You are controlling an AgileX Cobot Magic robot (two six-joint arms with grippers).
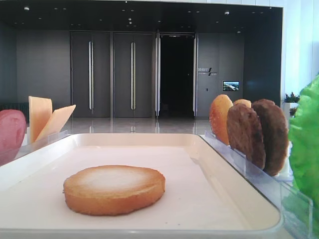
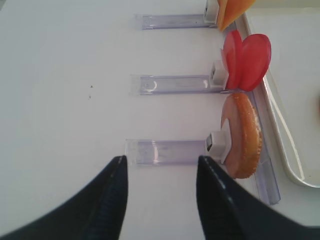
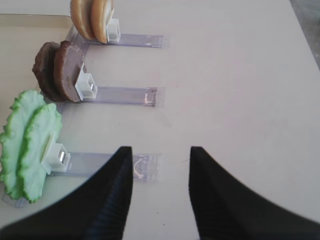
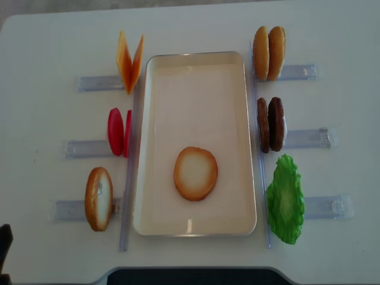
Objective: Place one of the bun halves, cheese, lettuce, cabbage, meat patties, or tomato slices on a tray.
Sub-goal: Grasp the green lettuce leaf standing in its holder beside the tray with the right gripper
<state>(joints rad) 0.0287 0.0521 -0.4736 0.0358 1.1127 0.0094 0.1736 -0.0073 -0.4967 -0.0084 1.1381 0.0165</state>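
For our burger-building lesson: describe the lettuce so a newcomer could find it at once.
Start at the cream tray in the middle of the table. Along its right side stand three clear holders; the lettuce is in the nearest. Unlike the brown patties and buns beyond it, it is bright green and frilly-edged.

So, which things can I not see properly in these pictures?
- Lettuce: cut off by the right edge in the low front view.
- Tomato slices: cut off by the left edge there.
- Cheese: cut off by the top edge in the left wrist view.
- Left gripper, right gripper: only the open fingertips show; the arms are out of frame.
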